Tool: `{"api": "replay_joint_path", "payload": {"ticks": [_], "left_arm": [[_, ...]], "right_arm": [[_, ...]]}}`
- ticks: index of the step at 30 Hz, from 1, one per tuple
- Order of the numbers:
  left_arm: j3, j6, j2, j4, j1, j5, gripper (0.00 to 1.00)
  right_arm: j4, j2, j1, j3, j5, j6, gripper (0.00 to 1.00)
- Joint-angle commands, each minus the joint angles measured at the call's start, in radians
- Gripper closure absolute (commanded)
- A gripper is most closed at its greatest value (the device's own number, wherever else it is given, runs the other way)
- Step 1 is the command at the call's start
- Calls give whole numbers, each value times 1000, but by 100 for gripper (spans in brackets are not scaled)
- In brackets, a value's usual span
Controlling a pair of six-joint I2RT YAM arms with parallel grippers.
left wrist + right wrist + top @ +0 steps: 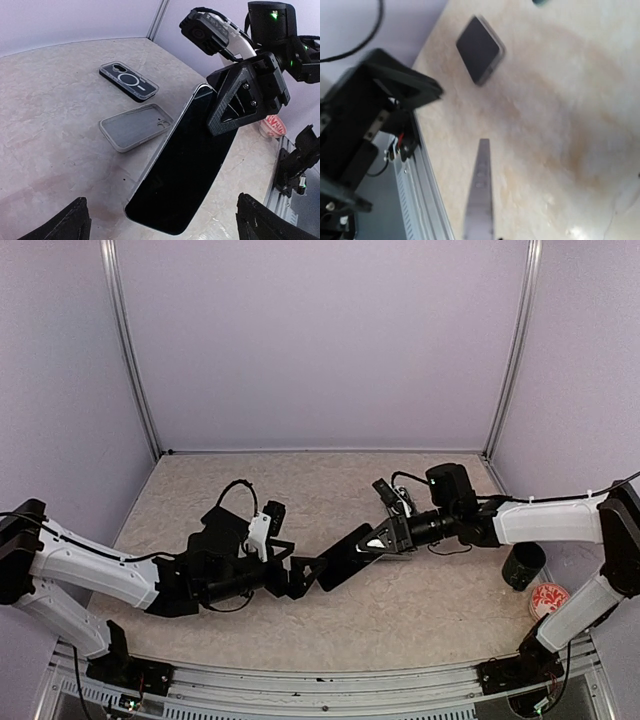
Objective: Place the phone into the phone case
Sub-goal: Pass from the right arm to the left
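right fingers (240,100) grip the tilted phone (177,170); left fingers (65,225) spread open; next, seemingly, pass it to the left fingers.

Blurry phone (480,192), lower end off-frame.

Robot lab booth, lilac panel walls (320,340), aluminium corner posts (130,350), mottled beige tabletop (420,610), metal mounting rail (320,687)
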Motion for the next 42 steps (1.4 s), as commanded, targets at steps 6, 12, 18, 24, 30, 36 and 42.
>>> {"api": "replay_joint_path", "payload": {"ticks": [6, 12, 18, 24, 30, 36, 42], "left_arm": [[-7, -197, 3, 167, 110, 363, 1], [-2, -256, 33, 291, 131, 470, 2], [8, -344, 103, 417, 157, 550, 4], [40, -395, 170, 478, 165, 588, 6], [88, -426, 236, 559, 166, 608, 9], [131, -432, 282, 592, 169, 616, 11], [164, -451, 317, 621, 170, 627, 14]], "right_arm": [[174, -194, -23, -71, 90, -28, 100], [360, -271, -28, -155, 79, 39, 100], [484, -323, -28, -197, 71, 77, 100], [507, -360, -28, -219, 79, 71, 100], [574, -320, -28, -236, 46, 116, 100], [604, -301, -28, -240, 20, 137, 100], [616, -292, -28, -252, 27, 133, 100]]}}
